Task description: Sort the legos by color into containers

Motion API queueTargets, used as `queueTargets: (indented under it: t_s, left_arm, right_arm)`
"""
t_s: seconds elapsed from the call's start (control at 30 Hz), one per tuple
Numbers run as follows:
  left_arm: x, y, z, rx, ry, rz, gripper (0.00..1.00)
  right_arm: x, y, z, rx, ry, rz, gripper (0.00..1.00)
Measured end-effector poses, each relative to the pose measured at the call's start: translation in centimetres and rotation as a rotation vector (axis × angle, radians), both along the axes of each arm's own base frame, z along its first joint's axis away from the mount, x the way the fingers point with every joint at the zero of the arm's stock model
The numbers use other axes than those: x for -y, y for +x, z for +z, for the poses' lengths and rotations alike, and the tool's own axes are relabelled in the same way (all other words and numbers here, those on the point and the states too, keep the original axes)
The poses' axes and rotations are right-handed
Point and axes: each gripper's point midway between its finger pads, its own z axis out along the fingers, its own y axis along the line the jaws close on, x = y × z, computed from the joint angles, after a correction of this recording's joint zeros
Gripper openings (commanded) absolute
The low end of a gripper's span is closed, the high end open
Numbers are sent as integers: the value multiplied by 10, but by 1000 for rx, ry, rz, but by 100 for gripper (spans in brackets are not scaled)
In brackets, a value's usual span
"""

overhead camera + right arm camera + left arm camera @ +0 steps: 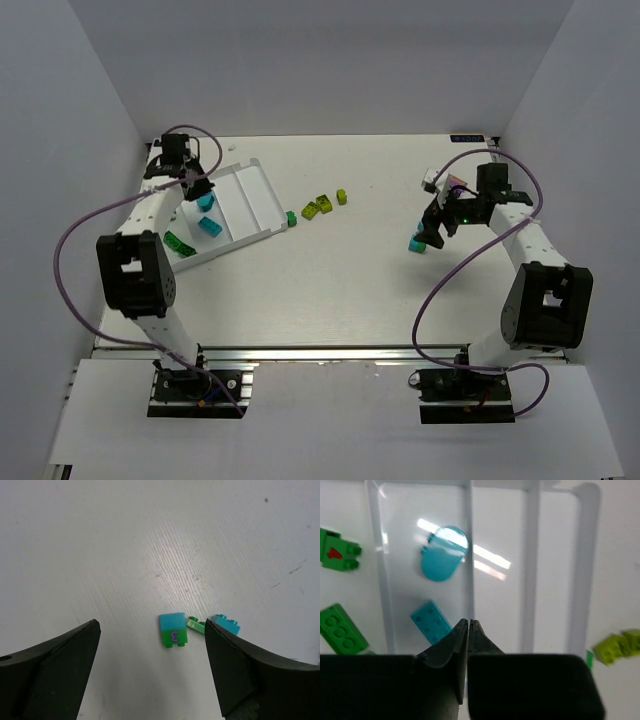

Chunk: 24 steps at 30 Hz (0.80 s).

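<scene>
The right gripper (151, 626) hangs spread wide over the white table (150, 540), with a small cyan-topped green plastic brick (173, 630) lying between its fingers. The left gripper (468, 623) is pressed together above the white ridged plastic tray (530, 555), a cyan rectangular brick (431, 621) just beside its tips.

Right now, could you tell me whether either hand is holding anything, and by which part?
Nothing is held: the left hand is shut empty over the tray, the right hand open above loose bricks.

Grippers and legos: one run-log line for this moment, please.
left gripper: shut over tray | right gripper: open above cyan-and-green brick | yellow-green bricks: loose on table
</scene>
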Motion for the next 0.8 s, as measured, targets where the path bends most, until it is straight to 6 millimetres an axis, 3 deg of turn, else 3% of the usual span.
queueTargets:
  t_s: [0.1, 0.13, 0.23, 0.33, 0.53, 0.67, 0.8]
  left_arm:
    - [25, -25, 19, 56, -105, -77, 35]
    - [33, -35, 25, 69, -139, -102, 47]
    - [54, -61, 37, 111, -220, -170, 61]
    - [73, -92, 48, 152, -286, -229, 63]
    - [100, -138, 66, 253, -398, -295, 64]
    - [110, -153, 68, 296, -467, -298, 65]
    - [112, -155, 68, 304, -495, -286, 66]
  right_arm:
    - [6, 5, -5, 72, -68, 44, 89]
    - [10, 8, -9, 77, -93, 48, 89]
    - [21, 23, -21, 41, -162, 48, 86]
    - [31, 37, -34, 15, -224, 54, 83]
    - [38, 11, -55, -43, -278, 135, 83]
    - [38, -6, -75, -98, -277, 159, 83]
    - [39, -5, -90, -128, -275, 155, 83]
